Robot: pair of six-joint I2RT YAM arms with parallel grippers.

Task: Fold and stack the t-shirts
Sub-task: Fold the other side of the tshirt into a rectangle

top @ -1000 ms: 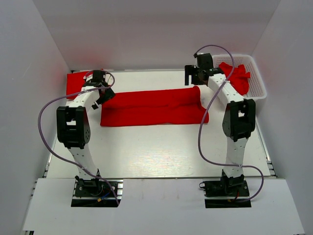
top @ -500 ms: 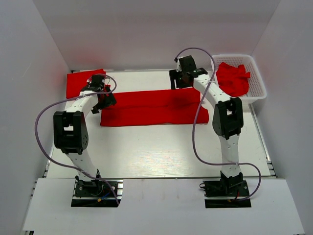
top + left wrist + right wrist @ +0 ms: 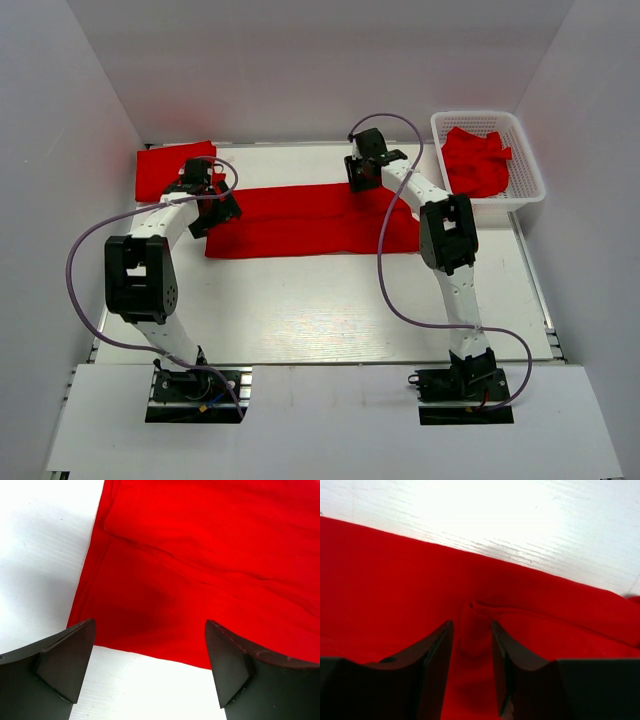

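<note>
A red t-shirt (image 3: 300, 222), folded into a long strip, lies across the middle of the table. My left gripper (image 3: 212, 208) hovers over its left end. In the left wrist view that gripper (image 3: 150, 623) stands wide open above the shirt's (image 3: 200, 555) edge, with nothing between its fingers. My right gripper (image 3: 362, 175) is down on the shirt's back edge. In the right wrist view its jaws (image 3: 472, 625) are half closed around a raised ridge of red cloth (image 3: 476, 615). A folded red t-shirt (image 3: 163, 167) lies at the back left.
A white basket (image 3: 528, 165) at the back right holds crumpled red shirts (image 3: 476, 162). White walls close in the table (image 3: 320, 310) on three sides. Purple cables loop out from both arms.
My right gripper has swung left from beside the basket to the shirt's back edge, and its jaws have narrowed around a fold. The left gripper has shifted slightly onto the shirt's left end.
</note>
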